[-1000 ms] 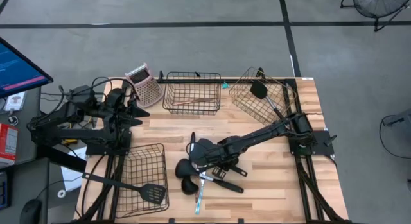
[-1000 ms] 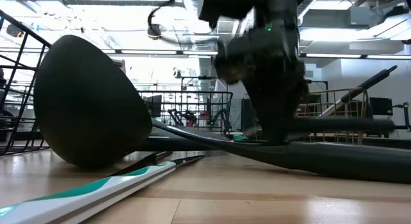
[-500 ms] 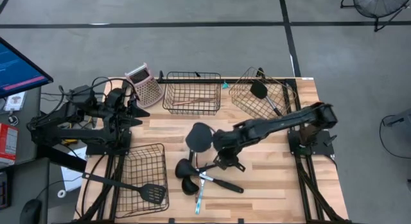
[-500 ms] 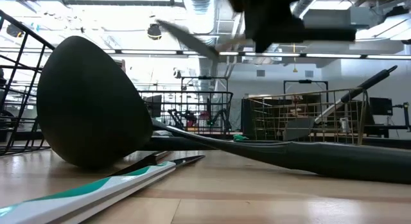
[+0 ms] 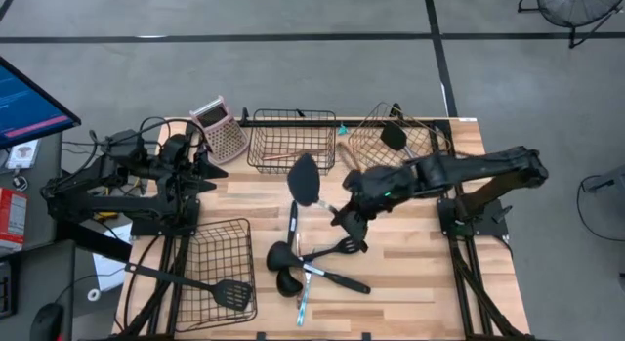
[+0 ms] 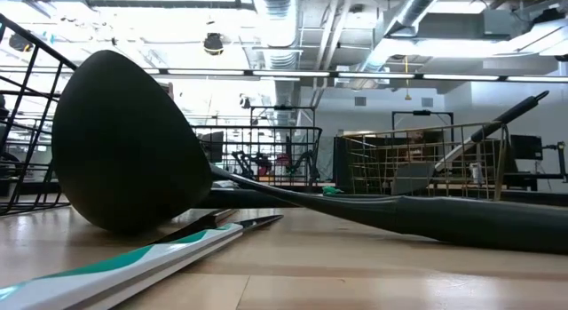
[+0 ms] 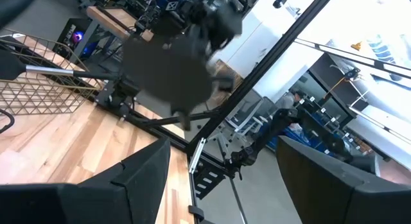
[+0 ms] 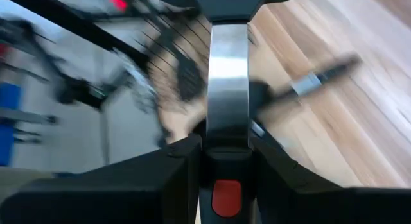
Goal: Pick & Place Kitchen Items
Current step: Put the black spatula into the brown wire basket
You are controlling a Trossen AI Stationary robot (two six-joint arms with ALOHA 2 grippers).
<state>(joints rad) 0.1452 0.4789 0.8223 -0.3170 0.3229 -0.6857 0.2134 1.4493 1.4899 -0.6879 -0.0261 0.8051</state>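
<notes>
Now right gripper [image 5: 344, 216] holds spatula [image 5: 305, 178], head toward baskets.

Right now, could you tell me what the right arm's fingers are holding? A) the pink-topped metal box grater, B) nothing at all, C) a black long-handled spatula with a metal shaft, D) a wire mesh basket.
C: in the high view the right gripper holds the black long-handled spatula above the wooden table; its metal shaft runs between the fingers in the right wrist view.
</notes>
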